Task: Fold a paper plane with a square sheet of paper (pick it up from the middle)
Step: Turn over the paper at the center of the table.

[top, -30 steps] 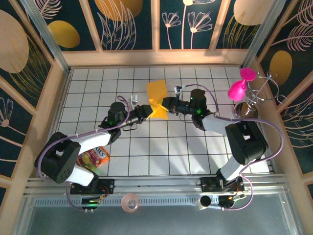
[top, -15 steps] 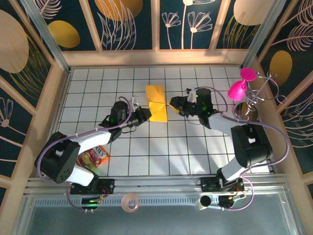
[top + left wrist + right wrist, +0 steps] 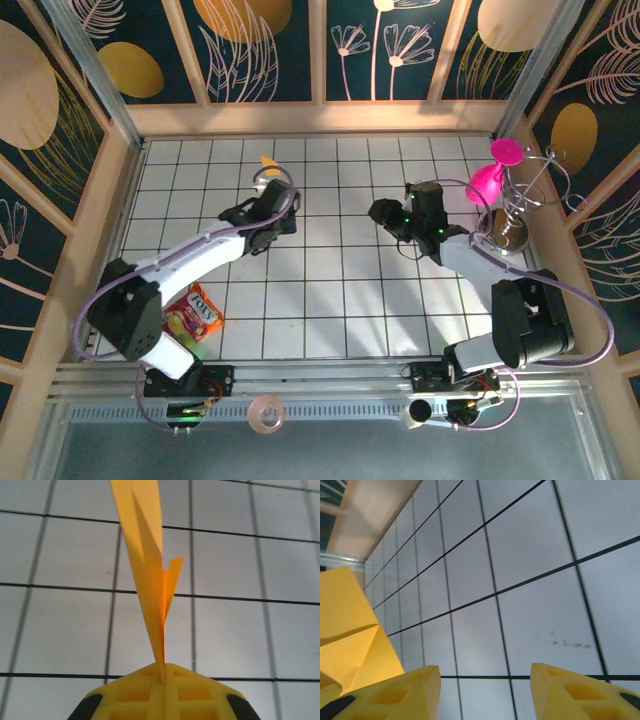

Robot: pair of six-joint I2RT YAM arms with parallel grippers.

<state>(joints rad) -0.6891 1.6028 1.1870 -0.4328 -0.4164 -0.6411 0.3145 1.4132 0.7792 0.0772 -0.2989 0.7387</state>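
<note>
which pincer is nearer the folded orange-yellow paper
Left. The left pincer is clamped on the folded orange-yellow paper; the right pincer is open and apart from it.

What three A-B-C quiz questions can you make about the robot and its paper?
1. Where is the snack packet?
A) near-left side
B) far-right corner
C) in the middle

2. What colour is the paper?
A) blue
B) orange-yellow
C) green

3. How is the right gripper?
A) shut on the paper
B) shut on the packet
C) open

Answers:
1 A: the top view shows it lying at the near left.
2 B: the left wrist view shows it bright orange-yellow.
3 C: the right wrist view shows a wide gap with nothing in it.
</note>
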